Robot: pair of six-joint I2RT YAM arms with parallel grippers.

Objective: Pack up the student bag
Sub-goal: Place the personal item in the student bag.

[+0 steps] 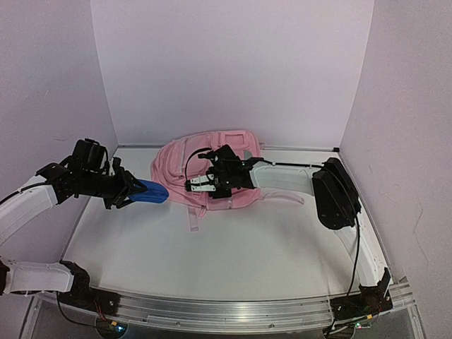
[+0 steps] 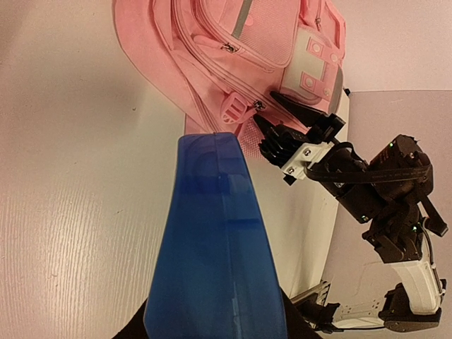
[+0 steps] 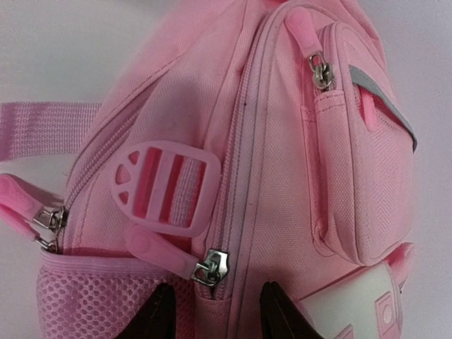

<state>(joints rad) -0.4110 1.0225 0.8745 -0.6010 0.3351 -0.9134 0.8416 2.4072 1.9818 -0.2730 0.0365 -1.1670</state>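
The pink bag (image 1: 176,166) lies at the far middle of the table (image 1: 212,247). The zips in view are shut, so its contents are hidden. The marks on its white patch (image 3: 353,304) cannot be read. The right gripper (image 3: 215,311) rests over the bag, jaws apart, with a zip slider (image 3: 210,267) between the tips. To the left, apart from the bag, the left gripper (image 1: 131,191) is clenched on a blue object (image 1: 153,193).

One student bag (image 1: 176,166), one blue plastic object (image 1: 152,192), one left gripper (image 1: 134,191), one right gripper (image 1: 192,186)
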